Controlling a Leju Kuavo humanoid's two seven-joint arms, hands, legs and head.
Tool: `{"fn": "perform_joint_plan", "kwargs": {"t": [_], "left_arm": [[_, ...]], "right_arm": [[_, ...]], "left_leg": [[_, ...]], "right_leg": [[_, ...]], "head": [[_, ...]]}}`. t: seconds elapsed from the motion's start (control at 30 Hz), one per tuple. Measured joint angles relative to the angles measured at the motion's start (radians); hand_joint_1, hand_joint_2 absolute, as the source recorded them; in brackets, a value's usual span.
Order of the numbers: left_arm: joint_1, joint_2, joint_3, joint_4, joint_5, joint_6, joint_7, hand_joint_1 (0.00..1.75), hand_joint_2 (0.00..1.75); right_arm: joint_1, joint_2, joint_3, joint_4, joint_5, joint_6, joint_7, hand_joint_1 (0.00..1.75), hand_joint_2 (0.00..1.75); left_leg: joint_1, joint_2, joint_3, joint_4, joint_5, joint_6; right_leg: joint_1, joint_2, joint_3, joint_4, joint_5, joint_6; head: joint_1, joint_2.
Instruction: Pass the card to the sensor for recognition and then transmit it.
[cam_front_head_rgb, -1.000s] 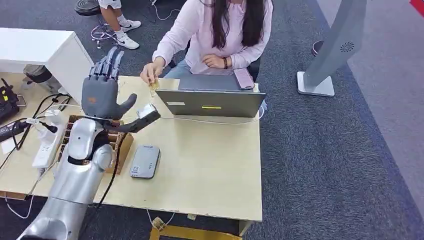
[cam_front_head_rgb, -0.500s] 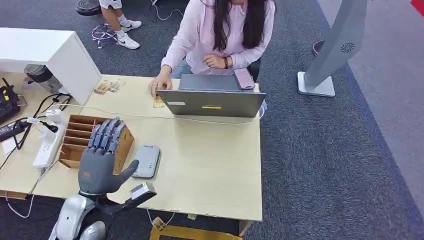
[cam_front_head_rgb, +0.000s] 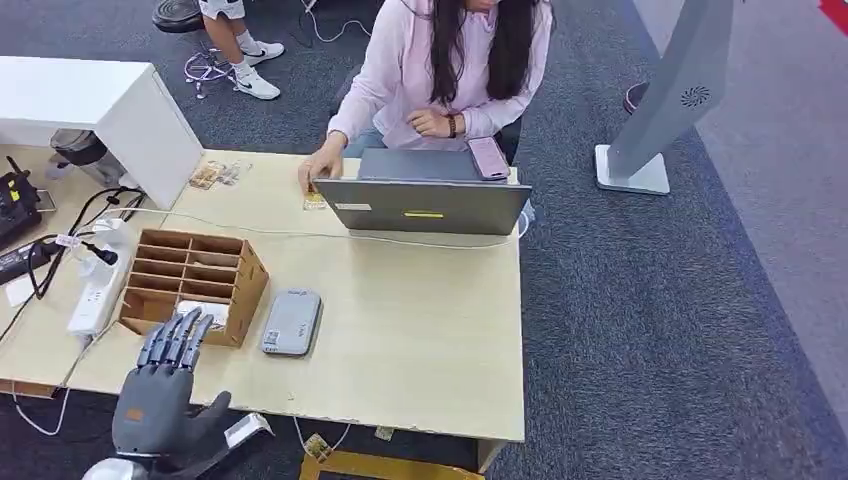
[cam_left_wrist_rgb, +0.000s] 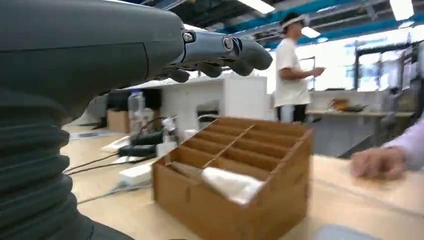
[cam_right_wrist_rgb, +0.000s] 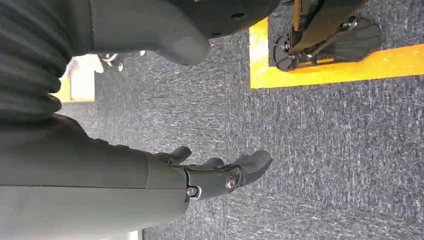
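Grey sensor (cam_front_head_rgb: 291, 322): label unreadable; left hand (cam_front_head_rgb: 160, 400) empty, fingers spread.

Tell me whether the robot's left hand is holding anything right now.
No. The left robot hand is open, fingers apart and holding nothing, near the wooden organizer.

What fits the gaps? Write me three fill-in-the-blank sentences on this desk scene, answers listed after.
1. The left hand holds ____.
2. The grey card reader lies on the desk beside the wooden ____.
3. The person's hand rests on the desk next to the open ____.

Missing words: nothing; organizer; laptop.
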Motion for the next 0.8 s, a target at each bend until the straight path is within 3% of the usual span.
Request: {"fn": "perform_joint_plan", "kwargs": {"t": [0.13,0.33,0.8], "left_arm": [[-0.016,-0.010,0.096,0.054,-0.027,-0.065,-0.001,0.00,1.75],[-0.051,-0.015,0.178,0.118,-0.043,-0.090,-0.005,0.00,1.75],[-0.087,-0.019,0.211,0.159,-0.072,-0.096,-0.009,0.00,1.75]], "right_arm": [[0.000,0.000,0.000,0.000,0.008,0.011,-0.016,0.00,1.75],[-0.001,0.000,0.000,0.000,0.014,0.017,-0.023,0.00,1.75],[-0.001,0.000,0.000,0.000,0.018,0.025,-0.023,0.00,1.75]], "left_leg": [[0.000,-0.001,0.000,0.000,0.000,0.000],[0.000,-0.001,0.000,0.000,0.000,0.000],[0.000,-0.001,0.000,0.000,0.000,0.000]], "right_leg": [[0.000,-0.001,0.000,0.000,0.000,0.000],[0.000,-0.001,0.000,0.000,0.000,0.000],[0.000,-0.001,0.000,0.000,0.000,0.000]], "head": [[-0.001,0.000],[0.000,0.000],[0.000,0.000]]}}
